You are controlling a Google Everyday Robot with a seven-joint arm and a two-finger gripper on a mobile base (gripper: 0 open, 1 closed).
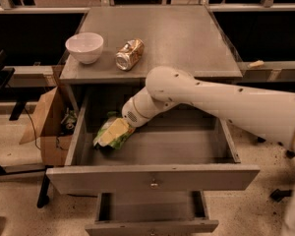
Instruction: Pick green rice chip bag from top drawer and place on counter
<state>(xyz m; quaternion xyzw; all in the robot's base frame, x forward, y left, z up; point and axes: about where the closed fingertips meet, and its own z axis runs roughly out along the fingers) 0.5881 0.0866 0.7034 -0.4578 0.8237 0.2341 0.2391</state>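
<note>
Green rice chip bag (pixel 112 133) abuts half-hidden end effector (pixel 124 127) in drawer (pixel 177 149).

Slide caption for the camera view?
Gripper in the open top drawer at the green rice chip bag; white bowl and gold can on the counter.

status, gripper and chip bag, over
Gripper in top drawer, at green rice chip bag. Bag in drawer's left half. Bowl and can on counter's left.

The flat grey desk (pixel 187 38) and wide grey drawer (pixel 152 181) look like dull metal. The light-green snack bag (pixel 113 134) is shiny; the smooth white end effector (pixel 124 127) sits against it inside the drawer.
</note>
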